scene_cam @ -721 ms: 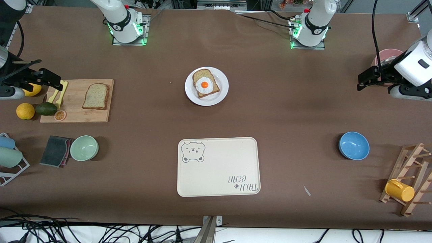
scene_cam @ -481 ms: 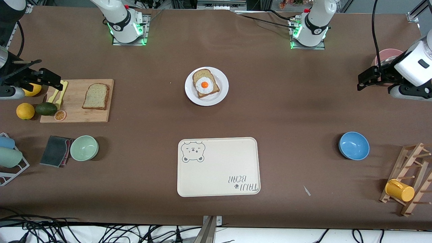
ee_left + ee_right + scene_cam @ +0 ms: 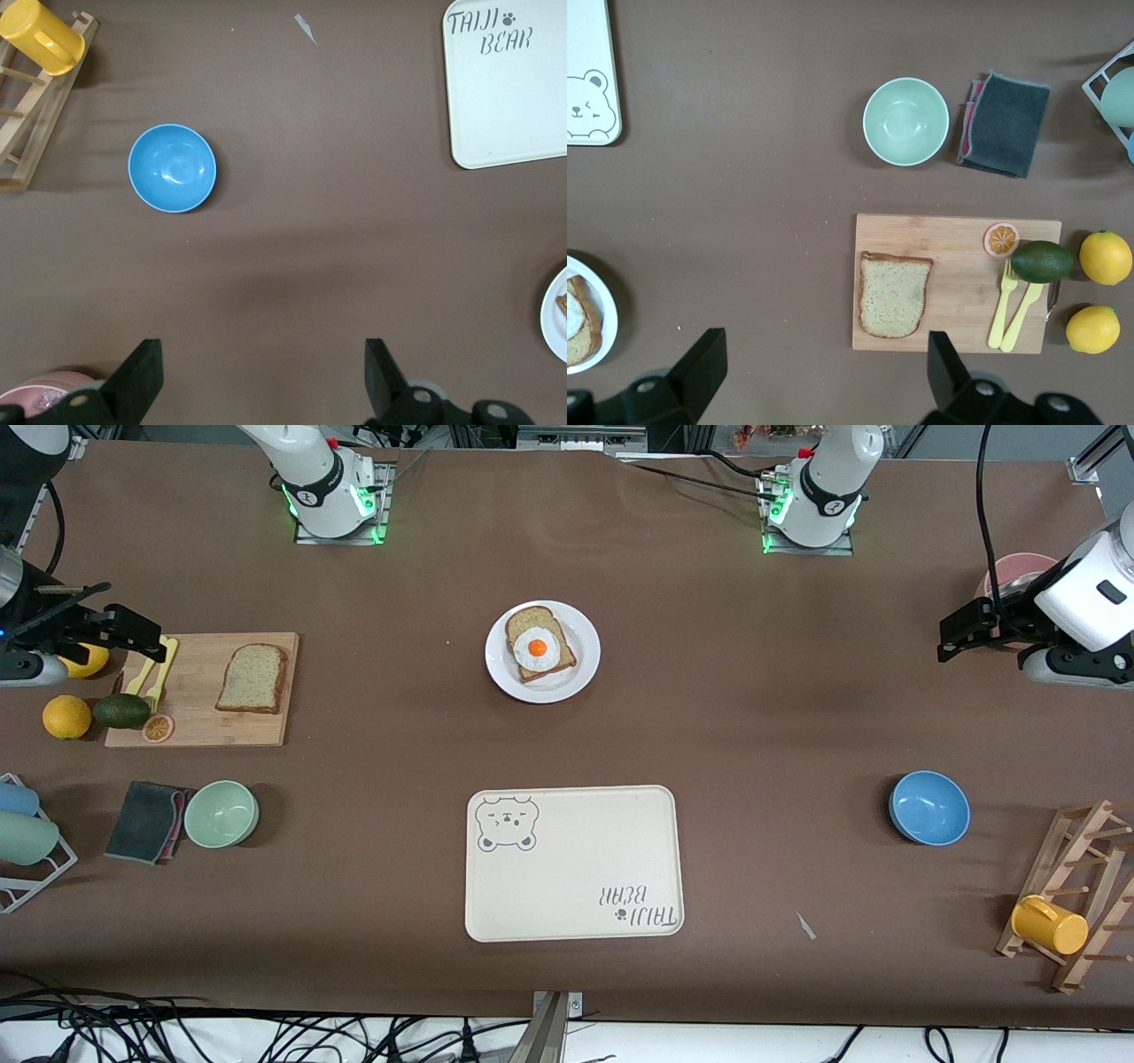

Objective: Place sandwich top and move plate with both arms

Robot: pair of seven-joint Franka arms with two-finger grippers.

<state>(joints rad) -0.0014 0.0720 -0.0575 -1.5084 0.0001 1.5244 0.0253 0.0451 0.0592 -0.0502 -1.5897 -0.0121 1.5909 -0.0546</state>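
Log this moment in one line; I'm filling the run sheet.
sandwich top: on cutting board | plate: untouched | left gripper: open | right gripper: open

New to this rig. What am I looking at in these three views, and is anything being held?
Two white robot arms share a brown table. One picture looks down from across the table; the other two come from cameras on each arm's wrist. The left gripper hangs open over its end of the table, and the right gripper hangs open at the edge of the cutting board. Neither holds anything. A plain bread slice lies on that board. A white plate holds bread with a fried egg. Nearer the camera lies a cream tray.
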